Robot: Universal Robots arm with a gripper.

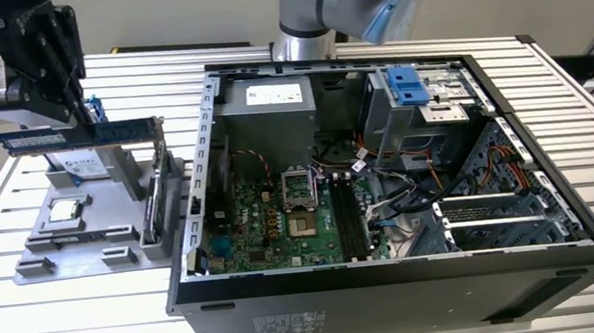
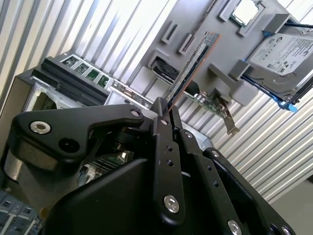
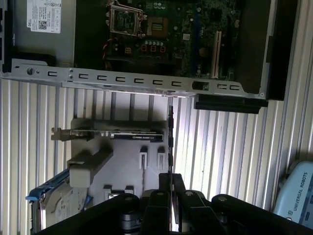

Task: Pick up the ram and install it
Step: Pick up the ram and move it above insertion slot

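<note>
The ram is a long blue-green stick with dark chips, held level in the air above the grey parts holder at the exterior view's left. My black gripper is shut on it from above, near its middle. Both wrist views show the ram edge-on, as a thin strip sticking out from between the closed fingers. The open computer case lies to the exterior view's right of the holder, with the motherboard's dark memory slots facing up.
The grey holder carries a processor chip, a silver hard drive with blue rails and an upright expansion card. Inside the case are a power supply, cables and a blue-tabbed drive cage. The ribbed metal table surrounds everything.
</note>
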